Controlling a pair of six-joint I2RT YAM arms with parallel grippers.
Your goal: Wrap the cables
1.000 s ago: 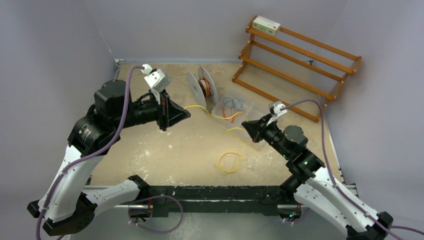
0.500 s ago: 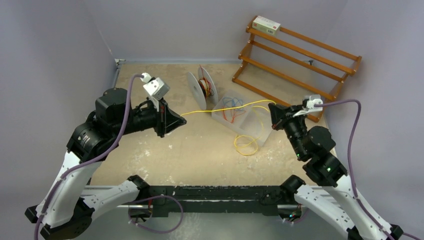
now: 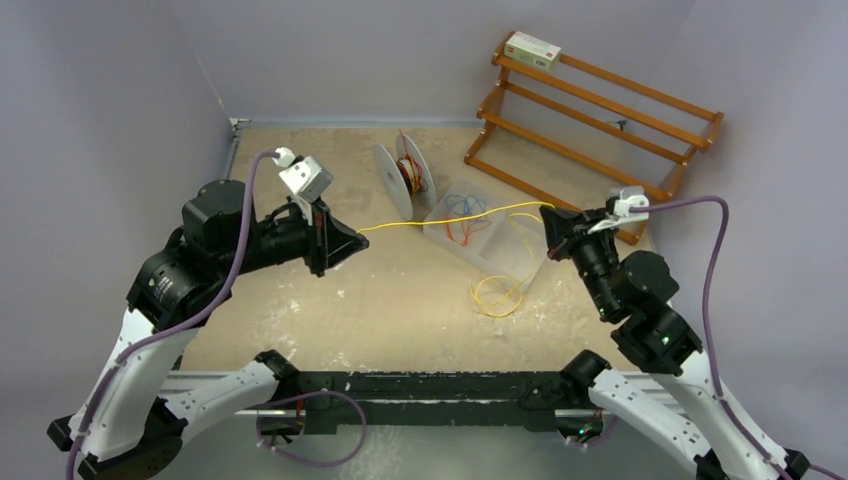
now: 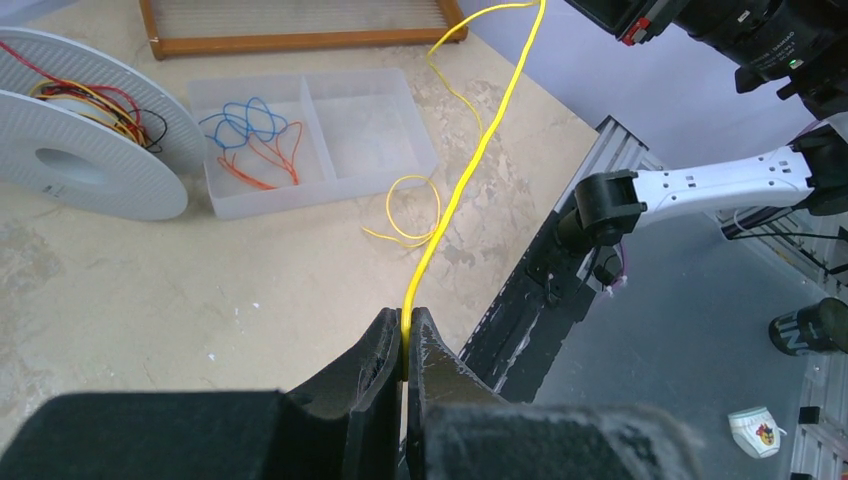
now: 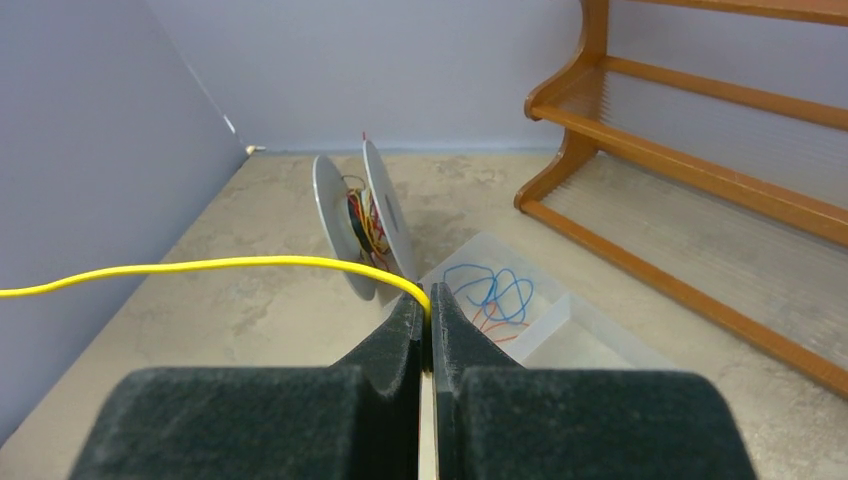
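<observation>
A thin yellow cable (image 3: 450, 216) is stretched in the air between both grippers. My left gripper (image 3: 358, 236) is shut on one end, and the pinch shows in the left wrist view (image 4: 405, 328). My right gripper (image 3: 545, 216) is shut on the cable further along, as the right wrist view (image 5: 427, 305) shows. From the right gripper the cable hangs down to a loose loop (image 3: 495, 295) on the table. The cable also shows in the left wrist view (image 4: 470, 170) and in the right wrist view (image 5: 230, 265).
A white spool (image 3: 405, 175) wound with red, yellow and black wires stands at the back. A clear two-part tray (image 3: 437, 215) holds blue and orange wires under the cable. A wooden rack (image 3: 590, 130) with a small box (image 3: 532, 48) stands at the back right.
My right gripper lifted and swung right and back with the cable, pulling it taut. The loose loop slid right towards the tray. My left gripper drew slightly left.
</observation>
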